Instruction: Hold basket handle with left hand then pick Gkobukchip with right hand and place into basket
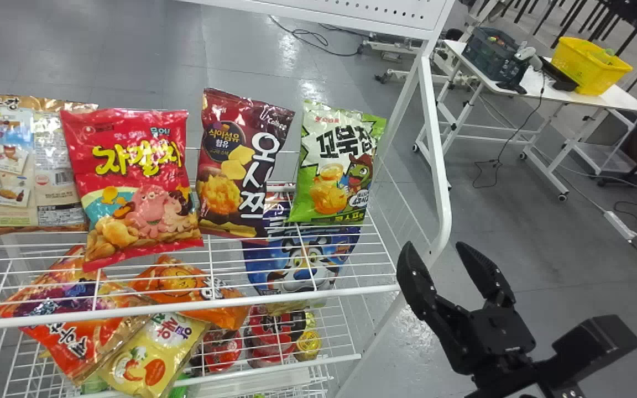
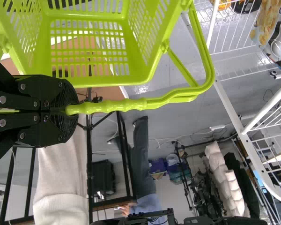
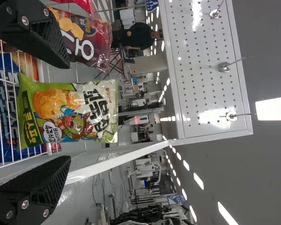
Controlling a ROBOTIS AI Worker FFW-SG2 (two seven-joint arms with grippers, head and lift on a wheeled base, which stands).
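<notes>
gaping wide, the right pincer (image 1: 434,244) is set with its two fingers well apart and nothing between them, out past the right end of the wire shelf (image 1: 351,291). ahead of that pincer and to its left stands the gkobukchip bag (image 1: 332,166), upright on the shelf and apart from the fingers. the white post (image 1: 436,155) at the shelf's corner rises near the pincer, on the bag's right. farther left of the pincer, beyond the gkobukchip bag, come a dark maroon bag (image 1: 241,166) and then a red bag (image 1: 141,177).

the left pincer (image 2: 72,110) is closed around the handle (image 2: 126,105) of the green basket (image 2: 98,80), and the basket is just beside it.

as for progress, the holding half of the job looks done, and the picking half is all to do: the right pincer has to come in on the gkobukchip bag, close on it, lift it off the shelf and let it down into the basket. i judge the post and the maroon bag to be the likeliest things to get knocked on the way in.
</notes>
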